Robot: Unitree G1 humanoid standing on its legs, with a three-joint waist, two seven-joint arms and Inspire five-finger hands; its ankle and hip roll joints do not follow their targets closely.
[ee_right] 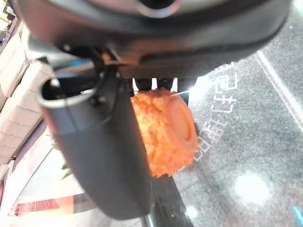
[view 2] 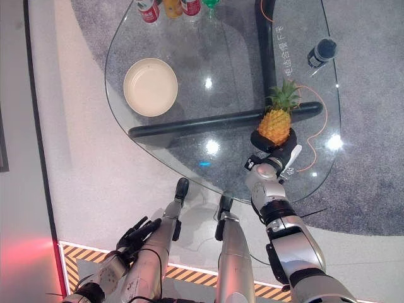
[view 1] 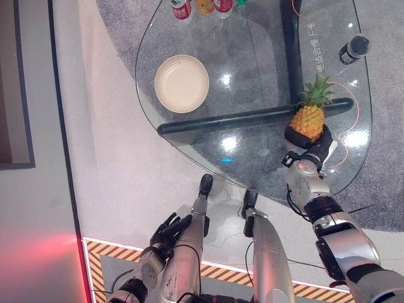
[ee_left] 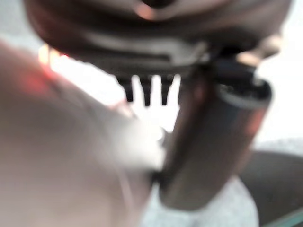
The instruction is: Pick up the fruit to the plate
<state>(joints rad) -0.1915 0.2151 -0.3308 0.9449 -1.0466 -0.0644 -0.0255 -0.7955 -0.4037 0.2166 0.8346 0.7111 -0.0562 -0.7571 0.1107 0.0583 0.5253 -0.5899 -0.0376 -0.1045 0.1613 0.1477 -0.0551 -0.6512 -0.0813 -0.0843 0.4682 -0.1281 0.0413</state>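
A rounded glass table (view 1: 252, 76) is seen from above, carried on a dark T-shaped base (view 1: 252, 117) that shows through the top. Under it, grey carpet (view 1: 126, 25) is laid toward twelve o'clock, while pale glossy floor (view 1: 113, 164) runs from nine to six o'clock. A strip of black and orange hazard tape (view 1: 113, 251) is stuck across the floor at six o'clock. At the table's twelve o'clock edge, red drink cans (view 1: 182, 9) and a yellow can (view 1: 204, 6) are grouped. A dark cylindrical object (view 1: 353, 48) is standing near the two o'clock edge, and a thin orange cable (view 1: 357, 107) is looped over the glass at three o'clock. White characters (view 1: 314, 47) are printed on the glass by the base.

The cream plate (view 1: 182, 83) is placed at ten o'clock on the table, with nothing in it.

The pineapple (view 1: 310, 113) is found at three o'clock, well apart from the plate. Its body is orange-yellow and bumpy, its crown of green spiky leaves is pointed toward twelve o'clock, and in the right wrist view its flat round underside is shown. It is just being clasped at its lower end by the right hand (view 1: 308, 146), whose dark fingers are still closing round it.

The left hand (view 1: 169, 228) is hung low at seven o'clock, off the table, with fingers loosely spread and nothing held.
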